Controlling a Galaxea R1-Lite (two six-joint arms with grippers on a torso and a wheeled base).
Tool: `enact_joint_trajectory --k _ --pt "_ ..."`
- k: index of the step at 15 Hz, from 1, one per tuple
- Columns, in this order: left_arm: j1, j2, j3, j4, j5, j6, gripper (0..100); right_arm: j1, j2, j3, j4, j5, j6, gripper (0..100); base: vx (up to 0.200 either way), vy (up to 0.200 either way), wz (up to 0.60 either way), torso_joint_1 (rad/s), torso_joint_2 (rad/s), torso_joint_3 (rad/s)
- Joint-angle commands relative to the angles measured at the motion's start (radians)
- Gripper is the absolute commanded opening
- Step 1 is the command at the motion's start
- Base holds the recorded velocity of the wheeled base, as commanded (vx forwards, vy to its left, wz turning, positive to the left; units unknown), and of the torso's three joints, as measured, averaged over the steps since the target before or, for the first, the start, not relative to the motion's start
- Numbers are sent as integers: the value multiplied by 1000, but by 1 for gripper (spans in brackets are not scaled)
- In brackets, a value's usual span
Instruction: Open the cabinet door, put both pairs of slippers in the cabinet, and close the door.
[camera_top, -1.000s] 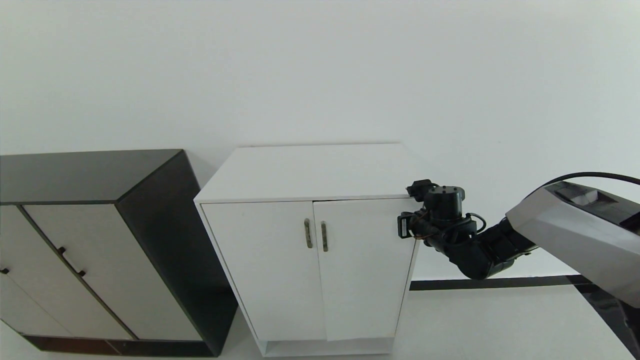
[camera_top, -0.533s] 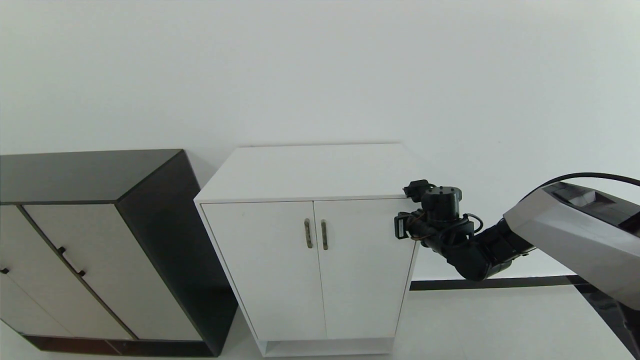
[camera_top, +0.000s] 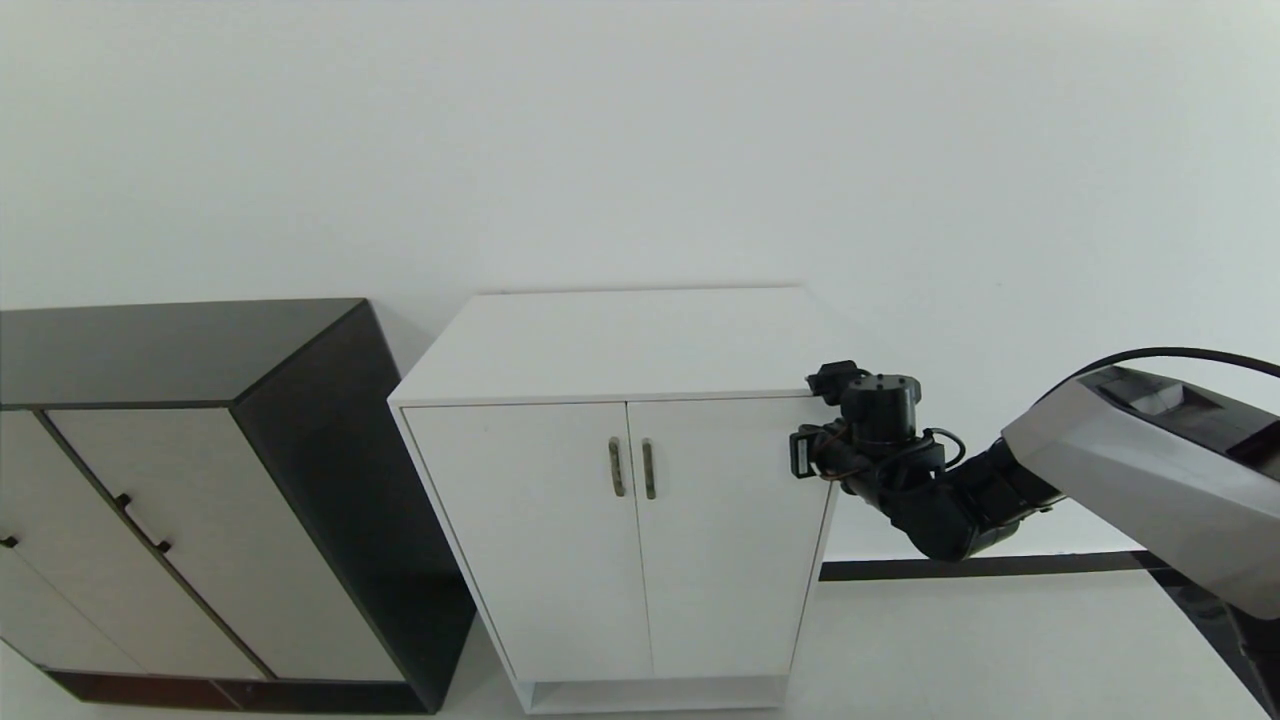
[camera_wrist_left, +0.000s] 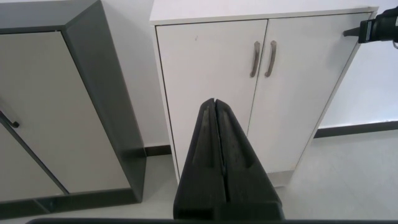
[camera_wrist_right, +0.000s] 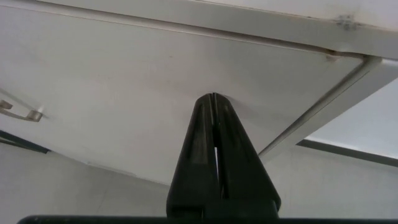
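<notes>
Closed white cabinet (camera_top: 620, 345); right gripper (camera_wrist_right: 214, 98) clenched empty at its upper right front corner, left gripper (camera_wrist_left: 214, 101) clenched empty before it.

- No words, numbers or signs can be read anywhere.
- The white cabinet (camera_top: 620, 345) has a plain top and plain doors, with no label on them.
- The dark cabinet (camera_top: 180, 350), at 9 o'clock from it, is plain too.

White two-door cabinet (camera_top: 620, 480), both doors shut, metal handles (camera_top: 632, 468) side by side
</notes>
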Motion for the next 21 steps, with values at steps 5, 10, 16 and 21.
enact_joint_trajectory --k 5,10,16,21 --pt "0 0 0 0 0 0 0 -5 15 -15 -2 -6 0 0 0 0 0 0 0 0" --pt "0 0 0 0 0 0 0 -5 10 -12 -2 -6 0 0 0 0 0 0 0 0" --pt "0 0 0 0 0 0 0 9 -99 132 -42 -6 -2 0 0 0 0 0 0 0" --pt "0 0 0 -2 1 -2 0 17 -326 414 -102 -91 -10 0 0 0 0 0 0 0"
